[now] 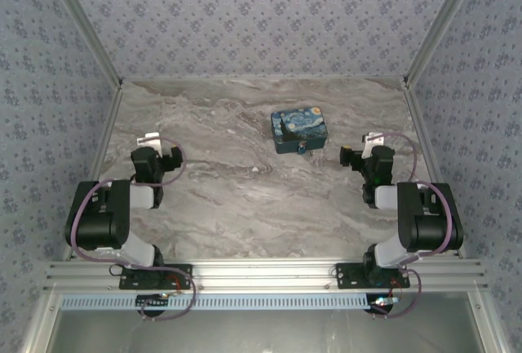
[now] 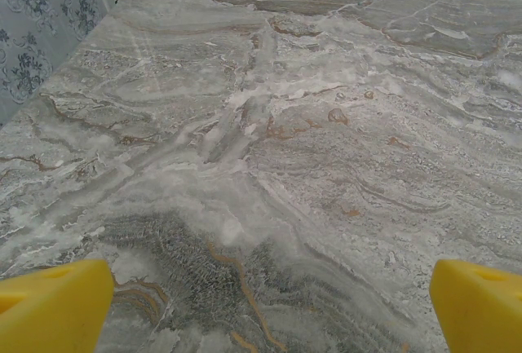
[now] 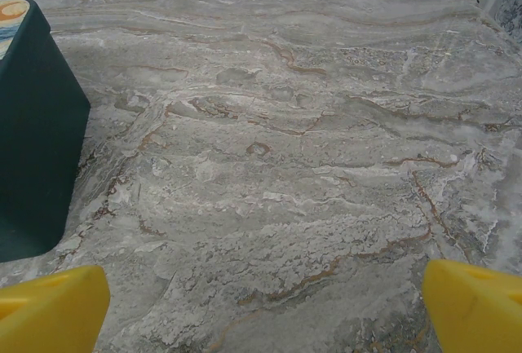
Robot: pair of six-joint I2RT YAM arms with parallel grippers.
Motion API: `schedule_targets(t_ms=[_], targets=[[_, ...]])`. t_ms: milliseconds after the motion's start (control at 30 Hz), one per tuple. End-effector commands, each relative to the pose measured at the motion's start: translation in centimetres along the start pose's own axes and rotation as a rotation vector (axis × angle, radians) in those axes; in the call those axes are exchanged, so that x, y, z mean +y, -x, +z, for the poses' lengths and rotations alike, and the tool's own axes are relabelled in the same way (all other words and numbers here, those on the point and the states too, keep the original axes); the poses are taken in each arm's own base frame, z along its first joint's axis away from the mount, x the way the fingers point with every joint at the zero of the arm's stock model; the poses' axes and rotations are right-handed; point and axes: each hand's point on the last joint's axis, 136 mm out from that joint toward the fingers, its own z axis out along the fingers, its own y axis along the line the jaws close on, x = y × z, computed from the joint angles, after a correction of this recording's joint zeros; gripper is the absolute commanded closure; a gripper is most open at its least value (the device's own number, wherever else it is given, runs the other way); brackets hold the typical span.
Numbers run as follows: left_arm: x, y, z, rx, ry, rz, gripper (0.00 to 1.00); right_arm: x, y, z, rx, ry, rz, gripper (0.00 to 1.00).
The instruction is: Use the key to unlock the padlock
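Pre-grasp stage, judging from the layout: nothing held, no contact with anything.

Left gripper [image 2: 263,314]: spread wide, yellow fingertips [image 2: 50,308] at the two bottom corners of the wrist view, bare marble table [image 2: 269,125] between them. Parked near-left in the top view, well apart from the box.

Right gripper [image 3: 261,312]: likewise spread wide, nothing between the pads. Sitting to the right of the swirl-painted box [image 1: 299,129], near but not touching. Dark side wall of that box at the left edge of the right wrist view.

Padlock [image 1: 303,148]: read as the tiny teal speck against the near edge of the box, centre-right of the table. Too small from above to confirm the metal loop or the latch state, so probably still locked, not verified.

Task progress: effectively zero. No key in hand, no lock steadied.

Next move, as a judgement:
- Locate the key first, then pinch it by the head with the blade left free.
- Right arm closest to the lock, so a short reach left and slightly forward to steady the lock body.
- Keyway orientation unknown from here, so worth a closer wrist look before any insertion.
- Fine alignment needed: small lock, likely to slide or swing if pushed off-axis.
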Motion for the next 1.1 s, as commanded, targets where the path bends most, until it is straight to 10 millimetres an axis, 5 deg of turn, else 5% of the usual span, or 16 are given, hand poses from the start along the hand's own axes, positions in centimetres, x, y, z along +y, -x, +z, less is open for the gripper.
schedule_targets(t_ms=[0, 367, 600, 733, 900, 1067], targets=[[0.0, 0.8, 0.1, -0.019, 0.006, 0.006, 0.01, -0.1, 0.2, 0.3, 0.0, 0.005, -0.009, 0.0], [0.3, 1.1, -0.3, -0.034, 0.024, -0.007, 0.01, -0.2, 0.4, 0.3, -0.004, 0.006, -0.003, 0.0], [1.3, 6.6, -4.0, -0.093, 0.071, -0.06, 0.0, 0.0, 3.9, -1.8, 0.075, 0.032, 0.037, 0.0], [1.2, 9.5, -5.4, -0.031, 0.068, -0.249, 0.01, 0.3, 4.7, -3.8, 0.159, 0.031, 0.124, 0.0], [-2.7, 11.0, -6.7, -0.015, -0.086, -0.382, 0.01, 3.0, 4.2, -7.2, 0.29, 0.11, 0.244, 0.0], [-8.7, 10.7, -7.5, 0.044, -0.247, -0.413, 0.01, 6.1, 1.1, -11.0, 0.468, 0.175, 0.311, 0.07]])
